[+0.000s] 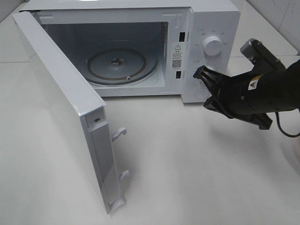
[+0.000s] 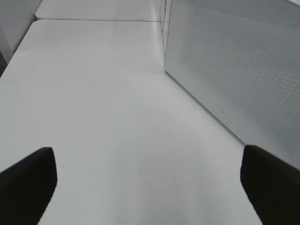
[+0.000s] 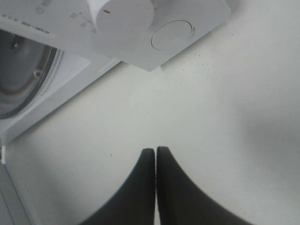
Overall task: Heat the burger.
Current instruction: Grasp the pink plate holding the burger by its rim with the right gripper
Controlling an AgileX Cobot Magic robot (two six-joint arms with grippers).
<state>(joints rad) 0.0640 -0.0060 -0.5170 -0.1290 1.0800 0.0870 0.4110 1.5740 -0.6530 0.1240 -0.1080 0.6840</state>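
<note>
The burger is out of view. The white microwave [image 1: 211, 28] stands at the back with its door [image 1: 56, 93] swung wide open to the left. Its glass turntable [image 1: 123, 65] is bare. My right gripper [image 1: 199, 74] is shut on nothing, its tips close in front of the control panel, below the round knob [image 1: 213, 46]. In the right wrist view the closed fingertips [image 3: 155, 150] hover over the table, below the panel's round button [image 3: 172, 35]. My left gripper [image 2: 150, 187] is open and empty, low over the table beside the door's dotted outer face [image 2: 234, 61].
The open door juts far toward the front edge, with two latch hooks [image 1: 119, 133] on its free end. White tabletop [image 1: 187, 164] spreads in front of the oven. A black cable [image 1: 283, 129] trails from the right arm.
</note>
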